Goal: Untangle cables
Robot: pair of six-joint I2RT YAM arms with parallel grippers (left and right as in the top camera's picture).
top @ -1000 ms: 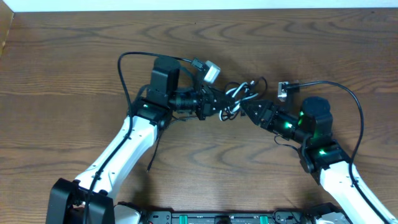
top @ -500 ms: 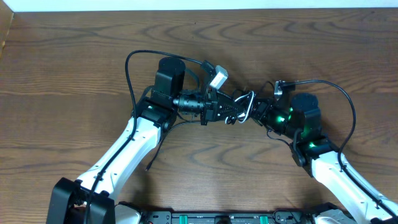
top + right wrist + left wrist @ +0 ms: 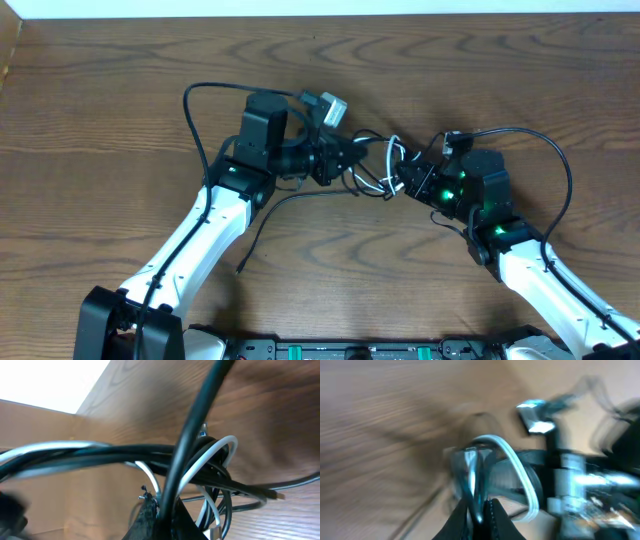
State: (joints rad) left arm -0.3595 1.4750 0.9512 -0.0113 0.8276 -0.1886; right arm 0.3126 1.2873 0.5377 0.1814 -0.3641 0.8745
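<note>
The cables (image 3: 378,166) hang in a knot between my two grippers over the middle of the table. The left gripper (image 3: 348,162) is shut on a dark strand (image 3: 476,491) of the knot, with a white cable loop (image 3: 521,476) just past its tips (image 3: 481,510); this view is blurred. The right gripper (image 3: 407,181) is shut on a black cable (image 3: 186,455) that runs up between its jaws (image 3: 161,512). Around that strand wind white loops (image 3: 223,451) and other black loops, one ending in a small plug (image 3: 269,493). A thin black tail (image 3: 262,222) trails to the table near the left arm.
Thick black arm wires (image 3: 560,165) arch over the left arm (image 3: 200,95) and the right arm, each ending in a connector (image 3: 330,108) near the knot. The table's far edge (image 3: 320,14) borders a white strip. The robot base (image 3: 350,350) sits at the near edge.
The right gripper moved in to the knot and shut on a black cable. The left gripper, still shut, has since drawn back left, stretching the knot and swinging the black tail outward.
</note>
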